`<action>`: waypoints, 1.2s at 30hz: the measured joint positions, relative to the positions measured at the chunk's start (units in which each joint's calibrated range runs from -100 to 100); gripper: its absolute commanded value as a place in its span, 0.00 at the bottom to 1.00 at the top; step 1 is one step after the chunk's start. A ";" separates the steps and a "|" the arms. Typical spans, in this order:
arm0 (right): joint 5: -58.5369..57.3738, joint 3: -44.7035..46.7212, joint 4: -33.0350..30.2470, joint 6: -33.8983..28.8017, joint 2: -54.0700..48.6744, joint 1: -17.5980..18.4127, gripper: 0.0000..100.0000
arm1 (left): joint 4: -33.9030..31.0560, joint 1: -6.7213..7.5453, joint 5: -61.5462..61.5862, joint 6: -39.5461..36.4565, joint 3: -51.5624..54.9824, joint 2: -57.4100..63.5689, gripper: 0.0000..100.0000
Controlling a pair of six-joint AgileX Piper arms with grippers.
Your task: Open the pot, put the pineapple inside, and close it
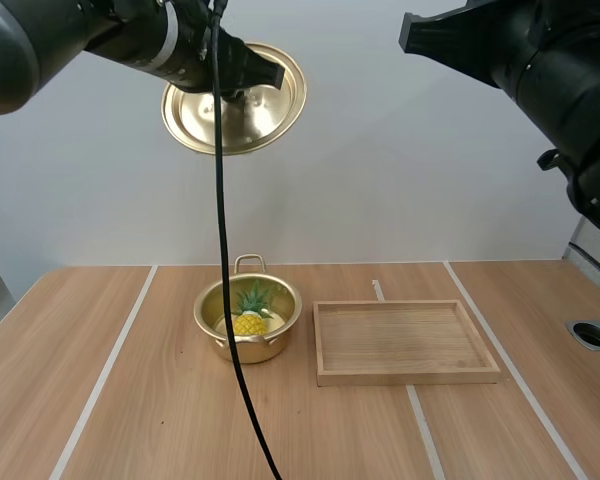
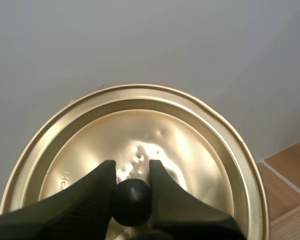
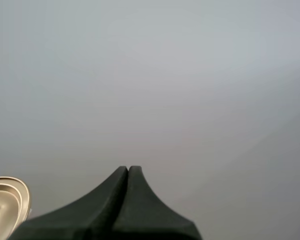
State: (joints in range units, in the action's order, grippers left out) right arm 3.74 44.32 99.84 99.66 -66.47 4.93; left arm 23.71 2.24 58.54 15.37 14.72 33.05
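Hidden/cut off: lid [image 1: 242, 120] partly behind L arm in high view, knob not visible there. L wrist view shows the black knob [image 2: 131, 202] low between the fingers, its base out of sight; lid's near edge cut by frame. Pineapple [image 1: 250, 318] sits in the pot [image 1: 208, 310], lower body behind the near wall; leaves and yellow top visible. Pot's far handle seen, near handle hard to make out. R arm mostly cut off at frame edge.

Pose: L arm raised high, reaching in from left, well above table [image 1: 130, 400]. Left gripper [image 2: 132, 167] pinches the knob between ribbed inner faces. Lid hangs tilted, gold top side twd camera, well above the pot and a bit behind it.

R arm also raised high, right gripper [image 3: 128, 170] pressed together into one dark wedge, nothing in it, pointing twd lid's edge but apart from it.

Pot open on table, just left of wooden tray [image 1: 405, 372], not touching
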 measured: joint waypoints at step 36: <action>5.14 0.00 0.00 0.00 -0.43 0.00 0.00 | 5.05 0.00 -21.70 6.69 36.14 -6.42 0.00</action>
State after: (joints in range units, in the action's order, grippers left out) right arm 8.88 44.32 99.84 99.66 -66.90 4.93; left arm 28.75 2.24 36.84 22.06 50.86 26.63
